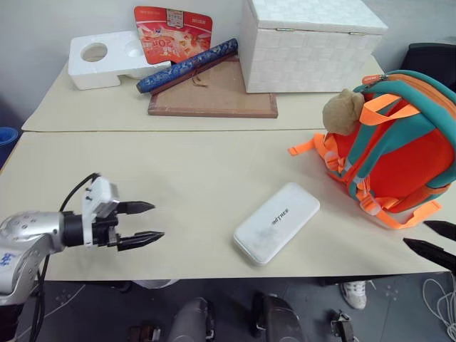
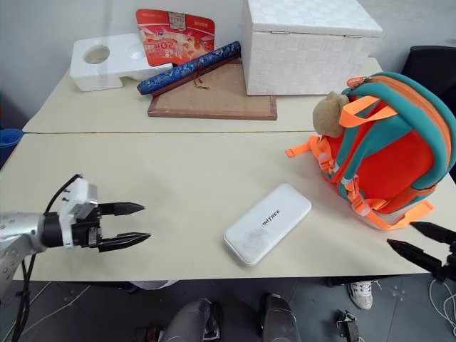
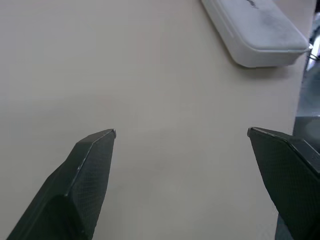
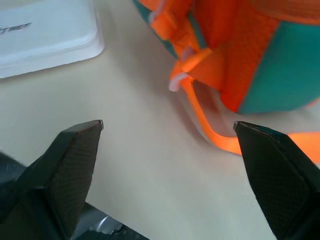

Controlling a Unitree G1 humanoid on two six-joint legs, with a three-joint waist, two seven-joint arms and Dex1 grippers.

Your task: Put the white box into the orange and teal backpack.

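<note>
The white box (image 1: pixel 276 222) lies flat on the cream table, near its front edge, with grey lettering on top; it also shows in the left wrist view as the white box (image 3: pixel 255 30). The orange and teal backpack (image 1: pixel 399 146) stands to its right, a tan plush toy (image 1: pixel 343 111) on its upper left. My left gripper (image 1: pixel 147 222) hovers open over the table's front left, pointing at the box from a good distance. My right gripper (image 1: pixel 429 236) is open at the front right corner, just below the backpack's orange strap (image 4: pixel 210 132).
At the back of the table stand a large white woven box (image 1: pixel 310 43), a brown board (image 1: pixel 214 96) with a blue roll (image 1: pixel 187 65) on it, a white foam block (image 1: pixel 107 58) and a red card (image 1: pixel 173 32). A dark chair (image 1: pixel 431 57) stands at the far right.
</note>
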